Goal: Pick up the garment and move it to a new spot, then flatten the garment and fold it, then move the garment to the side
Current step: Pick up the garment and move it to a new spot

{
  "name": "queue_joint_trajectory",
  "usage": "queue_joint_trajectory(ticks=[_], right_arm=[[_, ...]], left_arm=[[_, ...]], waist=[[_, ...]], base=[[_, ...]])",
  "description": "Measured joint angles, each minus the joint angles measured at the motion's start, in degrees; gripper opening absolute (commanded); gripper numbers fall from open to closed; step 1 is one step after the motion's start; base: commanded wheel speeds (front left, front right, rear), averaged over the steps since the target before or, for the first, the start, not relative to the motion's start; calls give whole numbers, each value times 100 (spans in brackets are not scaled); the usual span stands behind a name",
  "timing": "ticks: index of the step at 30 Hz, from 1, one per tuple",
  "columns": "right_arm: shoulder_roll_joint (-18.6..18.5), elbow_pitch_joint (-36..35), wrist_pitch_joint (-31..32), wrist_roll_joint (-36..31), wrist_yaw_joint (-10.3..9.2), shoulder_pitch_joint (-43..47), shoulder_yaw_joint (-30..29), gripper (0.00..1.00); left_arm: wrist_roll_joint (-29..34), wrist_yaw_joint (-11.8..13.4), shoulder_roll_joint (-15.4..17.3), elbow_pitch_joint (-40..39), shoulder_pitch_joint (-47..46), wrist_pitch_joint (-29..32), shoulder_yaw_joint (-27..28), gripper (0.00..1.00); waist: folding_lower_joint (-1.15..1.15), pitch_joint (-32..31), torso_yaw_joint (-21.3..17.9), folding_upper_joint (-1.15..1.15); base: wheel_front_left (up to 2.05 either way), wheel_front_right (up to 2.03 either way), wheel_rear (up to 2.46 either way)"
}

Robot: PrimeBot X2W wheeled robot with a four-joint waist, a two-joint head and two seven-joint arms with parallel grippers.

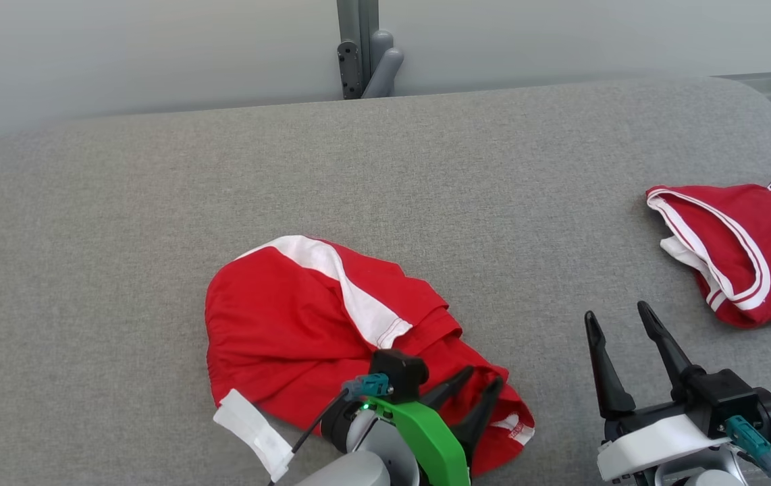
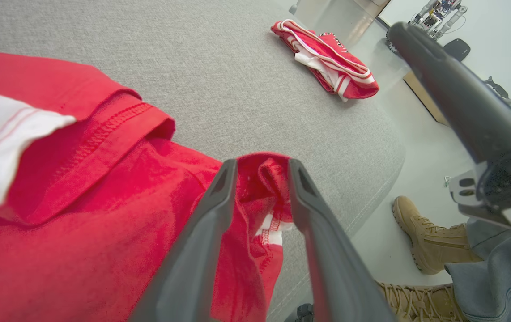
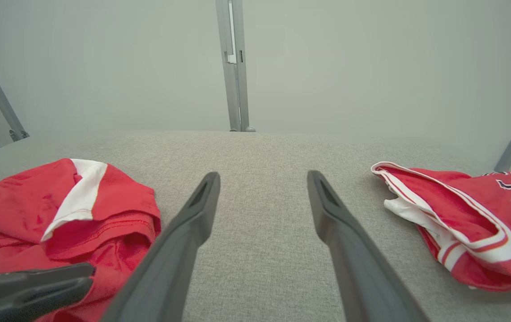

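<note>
Head view: red garment (image 1: 291, 324) crumpled near the front edge of the grey tabletop (image 1: 426, 189), left gripper (image 1: 483, 376) low over its right corner; right gripper (image 1: 616, 310) spread wide and empty above bare surface; red jersey (image 1: 743, 250) well apart at right. Left wrist view: fingers (image 2: 219, 201) slightly parted around a bunched hem fold, clamped or released impossible to tell; tan boots (image 2: 425, 237) on the floor beyond. Right wrist view: bare tabletop ahead, between both red pieces.

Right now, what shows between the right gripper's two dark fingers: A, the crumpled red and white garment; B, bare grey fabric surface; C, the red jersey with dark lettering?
B: the right gripper frames bare grey fabric surface, the crumpled red and white garment and the lettered red jersey lying off to either side.
</note>
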Motion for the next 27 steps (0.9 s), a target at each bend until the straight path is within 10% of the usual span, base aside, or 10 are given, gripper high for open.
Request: queue_joint_trajectory(ticks=[9,21,27], right_arm=[[-1,-18,0,46,0,-1,-100,100],[1,-131,1,96,0,180,-287,100],[1,-165,0,23,0,303,-428,100]], left_arm=[[-174,115,90,-198,-34,-322,216,100],[281,1276,1518,-1361,702,-726,1861,100],[1065,1404,1959,-1889,1701,-734,2711,100]], waist=[[0,-100,104,0],[0,-436,170,0],[0,-505,115,0]], base=[[0,0,0],[0,0,0],[0,0,0]])
